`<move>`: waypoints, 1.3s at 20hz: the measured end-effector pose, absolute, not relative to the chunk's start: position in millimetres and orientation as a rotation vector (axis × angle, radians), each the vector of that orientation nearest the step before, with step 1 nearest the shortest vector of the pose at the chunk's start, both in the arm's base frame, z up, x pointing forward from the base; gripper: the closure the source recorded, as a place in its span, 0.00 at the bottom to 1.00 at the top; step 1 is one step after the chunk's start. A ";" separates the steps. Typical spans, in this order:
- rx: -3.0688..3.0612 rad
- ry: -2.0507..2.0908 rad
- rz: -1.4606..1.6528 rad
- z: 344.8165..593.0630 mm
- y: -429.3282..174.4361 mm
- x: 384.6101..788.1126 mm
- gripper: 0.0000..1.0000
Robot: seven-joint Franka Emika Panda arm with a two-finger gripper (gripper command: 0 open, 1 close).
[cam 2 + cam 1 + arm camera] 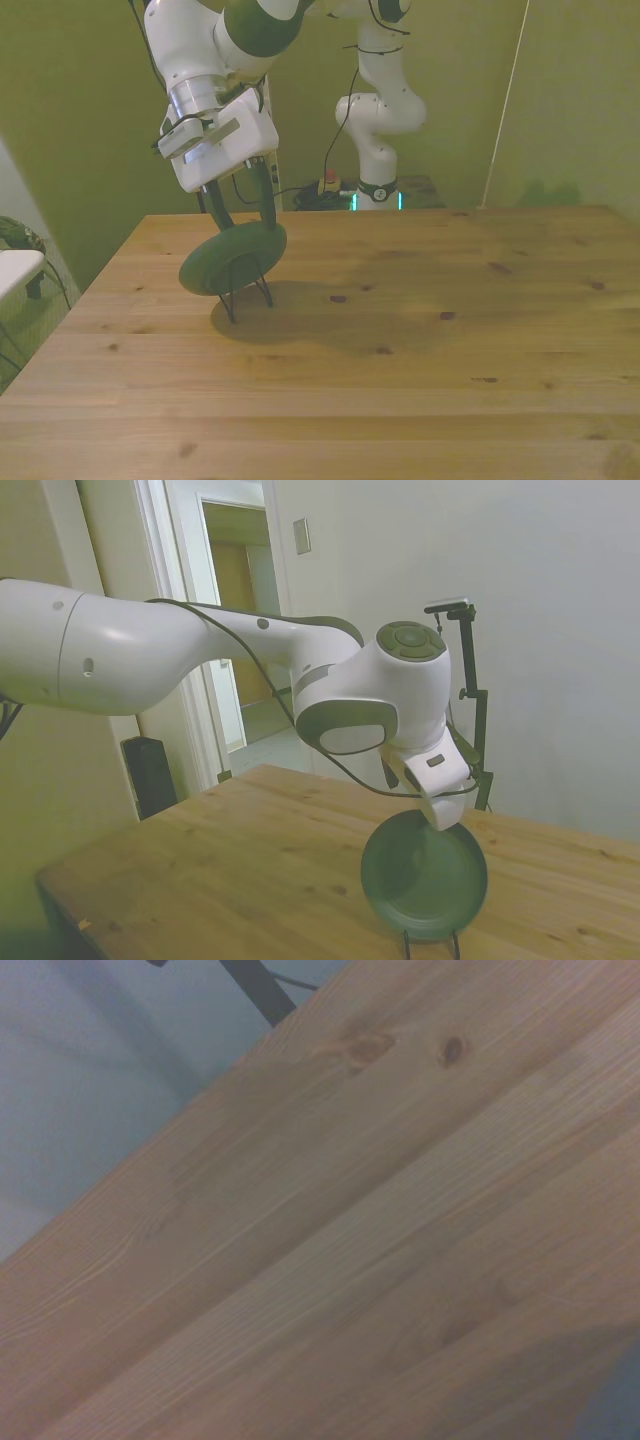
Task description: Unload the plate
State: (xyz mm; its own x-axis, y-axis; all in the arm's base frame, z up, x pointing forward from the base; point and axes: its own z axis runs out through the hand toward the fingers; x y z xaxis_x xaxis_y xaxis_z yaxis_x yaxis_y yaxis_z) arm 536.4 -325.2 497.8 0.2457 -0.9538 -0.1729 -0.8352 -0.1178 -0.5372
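Plate (225, 262) standing on edge in the wire stand (243, 293) on the table (420, 380), left of centre in the front view, gripper (240, 215) right above its top rim, lower right in the side view

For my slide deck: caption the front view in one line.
White Franka gripper straddles the top rim of a dark green plate propped in a wire stand on the wooden table.

Dim, yellow-green cast throughout; soft shadow on the pale wooden desk (420, 330) toward five o'clock of the stand; wrist view blurred.
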 end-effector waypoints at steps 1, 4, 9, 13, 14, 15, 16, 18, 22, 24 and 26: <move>-1.989 1.625 -0.290 497.8 -325.2 536.3 1.00; -1.989 1.624 -0.288 497.7 -325.0 536.3 1.00; -1.992 1.621 -0.277 497.2 -324.9 535.4 1.00; -1.992 1.621 -0.278 497.1 -325.8 534.8 1.00; -1.992 1.621 -0.278 497.1 -325.9 534.7 1.00; -1.992 1.621 -0.278 497.1 -325.9 534.7 1.00; -1.992 1.621 -0.278 497.1 -326.0 534.6 1.00; -1.991 1.622 -0.278 497.1 -326.3 534.4 1.00; -1.990 1.622 -0.281 498.0 -327.0 533.7 1.00; -1.990 1.621 -0.283 499.4 -326.9 533.3 1.00; -1.989 1.620 -0.289 502.0 -327.0 532.4 1.00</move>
